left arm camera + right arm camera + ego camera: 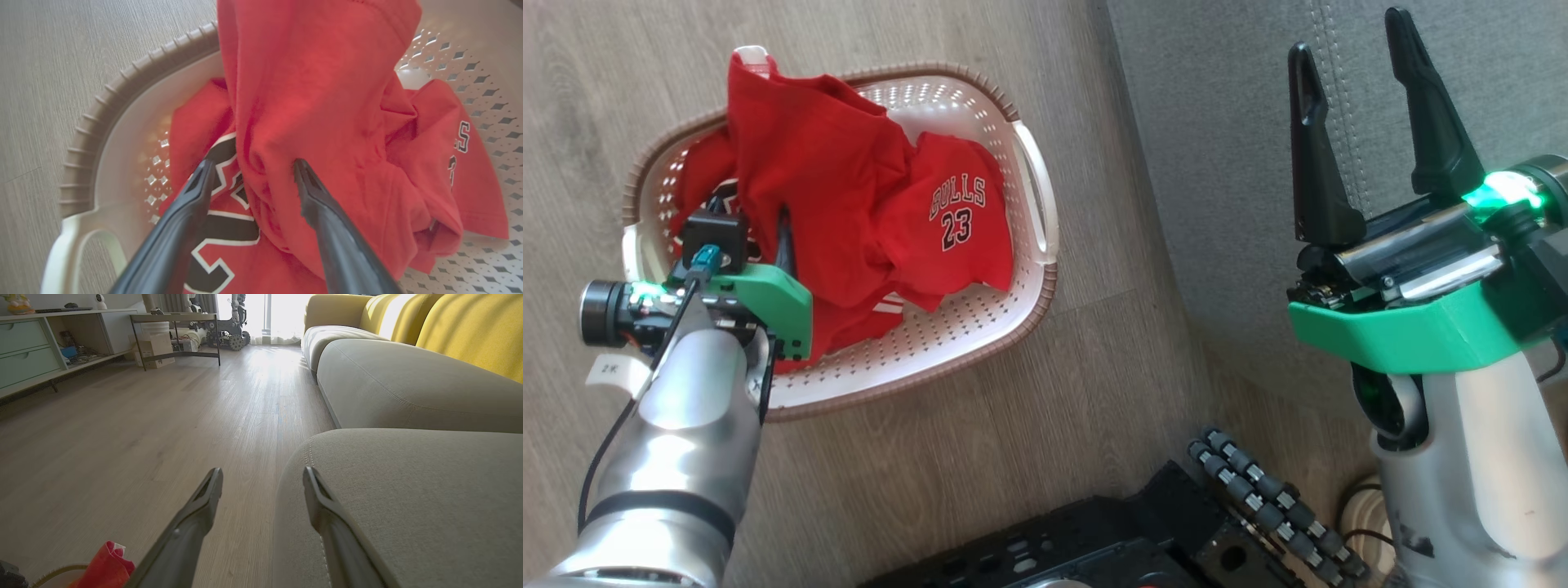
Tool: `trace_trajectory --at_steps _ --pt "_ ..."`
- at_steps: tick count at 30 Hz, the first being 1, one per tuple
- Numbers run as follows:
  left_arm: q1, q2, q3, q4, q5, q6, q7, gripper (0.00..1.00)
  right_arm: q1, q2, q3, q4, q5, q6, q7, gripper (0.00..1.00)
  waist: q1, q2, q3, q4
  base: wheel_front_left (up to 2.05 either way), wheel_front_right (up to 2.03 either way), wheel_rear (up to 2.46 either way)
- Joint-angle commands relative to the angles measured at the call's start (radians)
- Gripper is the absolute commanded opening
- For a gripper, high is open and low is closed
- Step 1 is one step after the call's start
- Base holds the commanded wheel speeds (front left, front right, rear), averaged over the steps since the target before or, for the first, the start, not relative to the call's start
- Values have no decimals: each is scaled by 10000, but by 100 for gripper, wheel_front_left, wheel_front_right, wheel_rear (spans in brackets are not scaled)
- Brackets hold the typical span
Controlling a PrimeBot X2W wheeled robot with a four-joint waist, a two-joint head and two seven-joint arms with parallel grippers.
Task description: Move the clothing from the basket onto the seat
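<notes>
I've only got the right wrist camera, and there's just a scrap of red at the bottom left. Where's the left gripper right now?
Observer: The left gripper is down in the basket, over the red clothing.
Operator: Closed on it?
Observer: No, its fingers are apart, with a raised fold of it between them.
Operator: Where's the sofa from there?
Observer: In the head view the basket stands on the floor, with the sofa seat to its right.
</notes>
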Motion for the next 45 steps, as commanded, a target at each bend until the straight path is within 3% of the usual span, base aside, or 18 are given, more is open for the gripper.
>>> trace_trajectory --at_steps 1,7,10,11,13,15,17,31,45 --pt "121 307 121 7 17 81 3 100 126 13 162 -384 68 -4 -63 100 -1 0 73 -74 0 0 0" --pt "-246 49 -87 356 -46 -162 -104 100 140 13 162 -346 156 -4 -63 100 -1 0 115 -147 0 0 0" --pt "-300 -8 -150 464 -75 -169 -158 87 99 13 257 -312 201 -4 -63 100 -1 0 89 -233 0 0 0" --pt "-319 -16 -167 500 -85 -166 -171 80 78 13 279 -323 206 -4 -63 100 -1 0 92 -264 0 0 0" --pt "-367 -44 -212 571 -100 -171 -185 51 67 13 256 -353 192 -4 -63 100 -1 0 100 -303 0 0 0" --pt "-419 -75 -263 634 -109 -179 -192 33 86 13 210 -361 160 -4 -63 100 -1 0 105 -317 0 0 0" --pt "-456 -107 -307 690 -127 -188 -201 0 105 13 179 -344 140 -4 -63 100 -1 0 90 -313 0 0 0" --pt "107 -468 -681 329 -307 -621 -468 0 264 13 84 282 90 -4 -63 100 -1 0 -1092 171 0 0 0" --pt "1640 -753 -1472 -2099 -804 -1138 -490 0 1349 13 -86 1860 -480 -4 -63 100 -1 0 -4713 1292 0 0 0"
